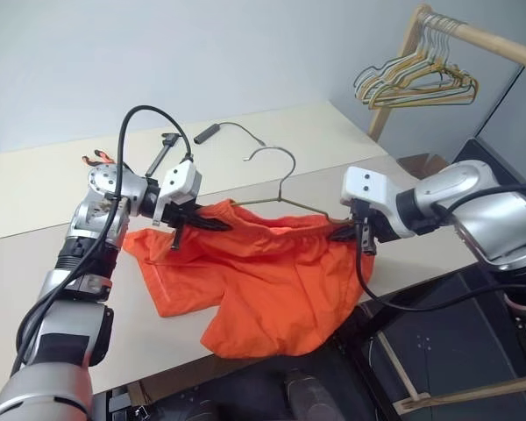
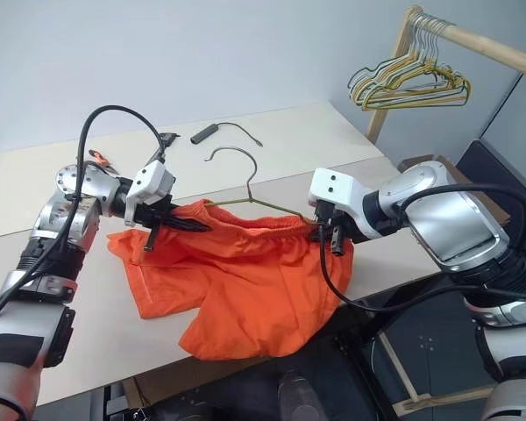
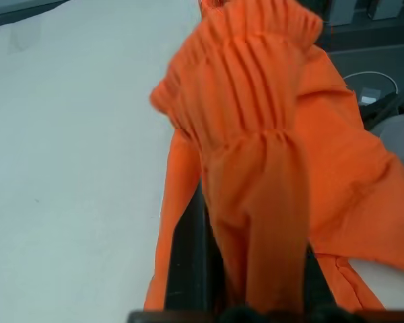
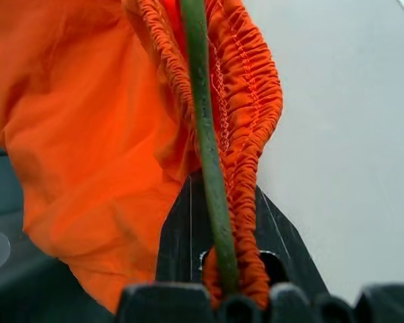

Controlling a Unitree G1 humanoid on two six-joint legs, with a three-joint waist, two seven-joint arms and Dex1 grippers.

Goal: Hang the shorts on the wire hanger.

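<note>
Near the table's front edge (image 1: pixel 158 373), the orange shorts (image 1: pixel 263 281) are hanging by the waistband between both grippers, legs draping down past the edge. Left gripper (image 1: pixel 197 221) is pinching one waistband end closed. Right gripper (image 1: pixel 346 232) is clamping the other end together with the wire hanger (image 1: pixel 276 189). Hanger's long axis is running left to right along the waistband, hook pointing up and away. Bare tabletop is lying behind, with a black cable (image 1: pixel 228 130) far back; spare hangers (image 1: pixel 416 83) are hanging on a wooden rack (image 1: pixel 495 39), close together.
</note>
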